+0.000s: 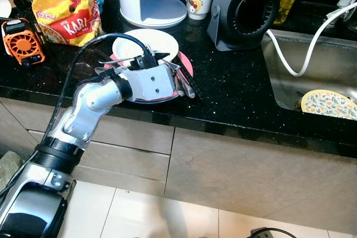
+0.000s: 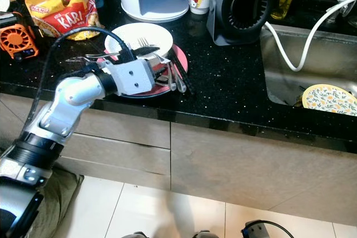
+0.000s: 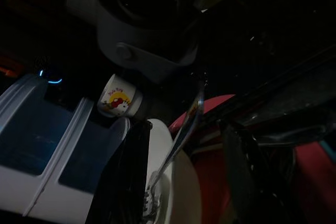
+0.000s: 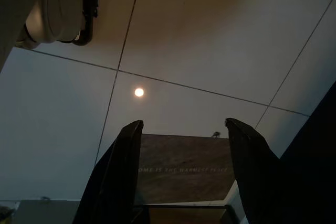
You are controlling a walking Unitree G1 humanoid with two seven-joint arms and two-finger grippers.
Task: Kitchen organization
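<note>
Cutlery lies heaped on a red plate near the front edge of the black surface, a white plate stacked on its back part. Left gripper hovers there, fingers apart around a fork. Right gripper hangs open over floor tiles. Sink holds a patterned plate.

The yellow bag at the back left of the tabletop carries big white letters "KARI" on a red band; the smaller print above them is too small to read. The floor mat in the right wrist view has a faint line that seems to read "HOME IS THE WARMEST PLACE". The white cup has red words over its cartoon picture, but they are too blurred to read. The orange fan shows no readable label.
</note>
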